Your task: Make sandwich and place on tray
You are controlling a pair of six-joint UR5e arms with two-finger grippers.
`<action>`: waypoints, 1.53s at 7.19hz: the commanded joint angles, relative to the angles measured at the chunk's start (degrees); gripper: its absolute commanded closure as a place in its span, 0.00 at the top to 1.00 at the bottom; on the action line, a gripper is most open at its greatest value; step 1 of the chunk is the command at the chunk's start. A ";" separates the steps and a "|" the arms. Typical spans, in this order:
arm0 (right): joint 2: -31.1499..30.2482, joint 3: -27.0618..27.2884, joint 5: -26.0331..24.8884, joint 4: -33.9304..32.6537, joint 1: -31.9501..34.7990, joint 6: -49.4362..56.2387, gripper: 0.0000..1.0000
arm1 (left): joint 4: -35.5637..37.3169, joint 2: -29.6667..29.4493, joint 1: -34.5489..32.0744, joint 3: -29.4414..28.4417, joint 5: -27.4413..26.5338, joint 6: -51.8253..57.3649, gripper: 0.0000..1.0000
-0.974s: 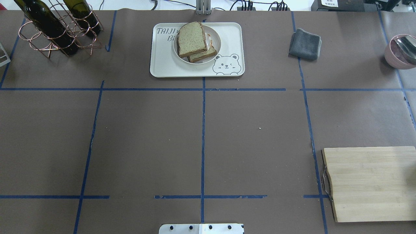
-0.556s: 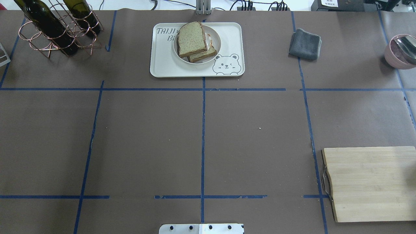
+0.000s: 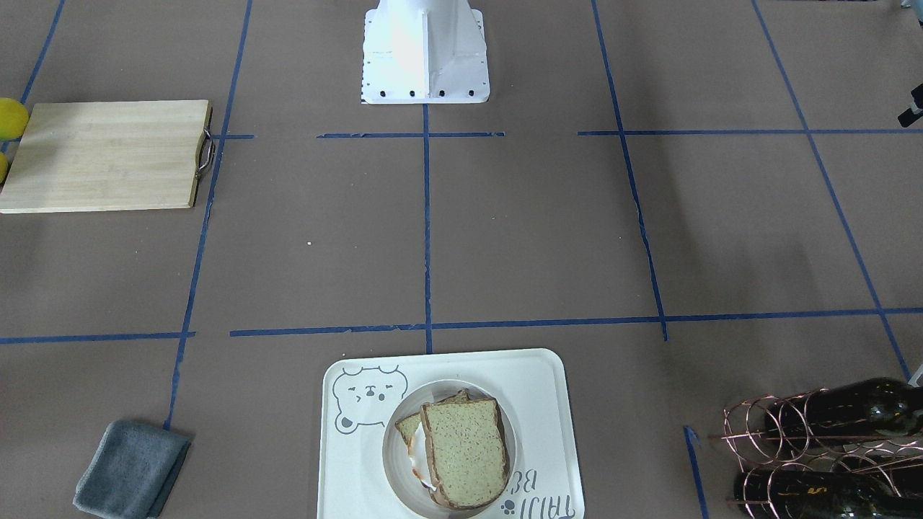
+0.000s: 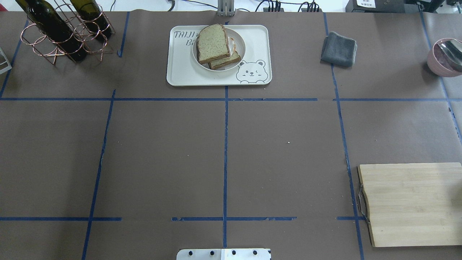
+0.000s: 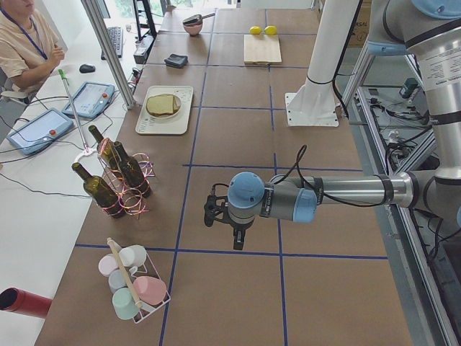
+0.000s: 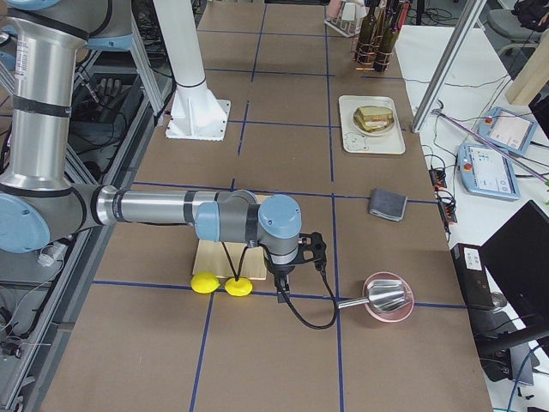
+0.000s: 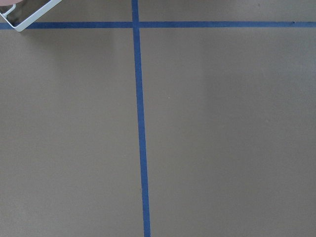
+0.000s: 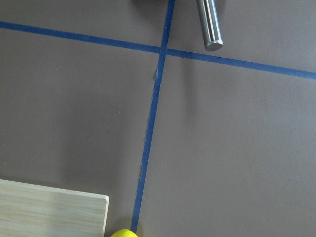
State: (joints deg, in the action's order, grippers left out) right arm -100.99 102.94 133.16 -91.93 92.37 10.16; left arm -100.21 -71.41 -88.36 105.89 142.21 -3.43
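Speckled sandwich (image 4: 213, 43) lies askew on the tray (image 4: 180, 72), so a bump could shed its top slice; the left gripper (image 5: 238, 242) and right gripper (image 6: 281, 287) are empty, but whether each is open or closed cannot be told.

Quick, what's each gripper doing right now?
Left gripper: empty, held above the table; whether open or closed cannot be told, seen only from the side.
Right gripper: empty; whether open or closed cannot be told, likewise.

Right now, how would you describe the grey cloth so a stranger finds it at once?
Start at the cream tray with the bear drawing, on the far side of the table. Toward the robot's right, before the pink bowl, the grey cloth lies over a blue tape line. It alone is soft, folded and dark.
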 commanded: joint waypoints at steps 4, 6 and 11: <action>0.00 0.07 0.00 0.00 0.00 0.12 1.00 | 0.19 -0.92 0.21 0.46 -5.79 6.44 1.00; 0.00 0.07 0.00 0.00 0.00 0.03 1.00 | 8.31 -1.09 -0.32 0.02 -5.81 10.11 1.00; 0.09 0.07 0.00 0.00 0.00 -0.06 1.00 | 9.33 -1.54 -0.50 0.81 -6.42 10.55 1.00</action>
State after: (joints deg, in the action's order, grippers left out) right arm -100.97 103.01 133.15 -91.91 92.37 10.12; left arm -90.92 -72.87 -88.79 106.40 135.88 7.06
